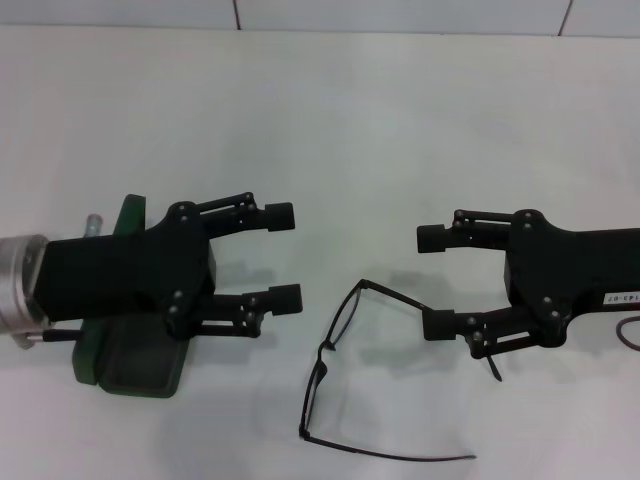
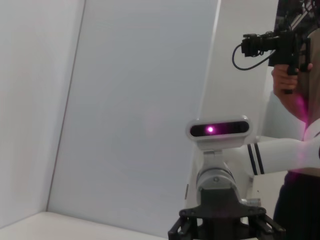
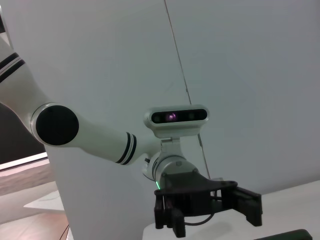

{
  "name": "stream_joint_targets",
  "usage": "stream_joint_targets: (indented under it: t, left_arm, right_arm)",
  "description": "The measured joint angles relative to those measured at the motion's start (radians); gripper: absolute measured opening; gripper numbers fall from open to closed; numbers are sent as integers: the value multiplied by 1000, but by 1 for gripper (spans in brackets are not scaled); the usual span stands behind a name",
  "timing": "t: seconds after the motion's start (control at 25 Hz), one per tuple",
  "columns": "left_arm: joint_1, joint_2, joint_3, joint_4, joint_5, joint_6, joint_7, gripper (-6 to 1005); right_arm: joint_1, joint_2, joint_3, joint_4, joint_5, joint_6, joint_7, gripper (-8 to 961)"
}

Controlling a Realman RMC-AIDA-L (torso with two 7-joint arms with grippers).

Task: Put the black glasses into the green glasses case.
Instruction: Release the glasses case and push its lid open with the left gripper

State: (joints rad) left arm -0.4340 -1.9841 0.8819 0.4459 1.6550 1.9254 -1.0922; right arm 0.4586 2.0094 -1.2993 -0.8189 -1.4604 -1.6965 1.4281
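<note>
The black glasses (image 1: 343, 315) lie unfolded on the white table (image 1: 400, 120), front centre. One temple arm runs under the lower finger of my right gripper (image 1: 433, 281); I cannot tell if they touch. That gripper is open and empty, just right of the glasses. The green glasses case (image 1: 130, 365) lies at the left, mostly hidden beneath my left gripper (image 1: 284, 257). The left gripper is open and empty, its fingertips left of the glasses. The right wrist view shows the left gripper (image 3: 207, 205) and a corner of the case (image 3: 287, 235). The left wrist view shows the right gripper (image 2: 222, 227).
A wall with tile seams (image 1: 236, 15) bounds the far edge of the table. A person holding a camera (image 2: 287, 45) stands behind the robot in the left wrist view. A black cable (image 1: 628, 335) loops at the right edge.
</note>
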Motion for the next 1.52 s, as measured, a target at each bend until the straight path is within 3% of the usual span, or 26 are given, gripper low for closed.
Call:
stream_joint_targets:
  t: [0.12,0.24,0.36,0.44,0.64,0.84,1.04,1.32,1.52]
  left_arm:
    - [1,-9,-26,3,-15,0,-20,826]
    - [14,-41,-88,79,-56,-2,-148,804]
    - [65,-91,-110,307,-62,-8,-327,782]
    - [108,-112,-100,487,-66,-13,-437,768]
    - [141,-107,-85,842,-46,-59,-758,731]
    - [127,-107,-45,1185,284,-143,-1116,665]
    - [116,-108,96,1339,619,-190,-1404,651]
    - [144,-109,393,1401,1031,-221,-1666,650]
    - [150,-109,500,1385,1088,-235,-1733,614]
  right_arm:
    - [-2,0,8,3,0,-1,-3,886]
    - [-16,0,79,27,5,-29,-27,885]
    - [-24,-1,207,81,5,-98,-62,885]
    - [-30,-5,277,116,3,-129,-82,884]
    - [-78,-13,351,141,5,-148,-119,883]
    - [-92,-3,364,156,2,-143,-146,850]
    - [-88,-2,365,171,1,-142,-154,836]
    - [-80,-1,366,172,1,-133,-168,836]
    - [-73,-1,367,172,1,-128,-179,836]
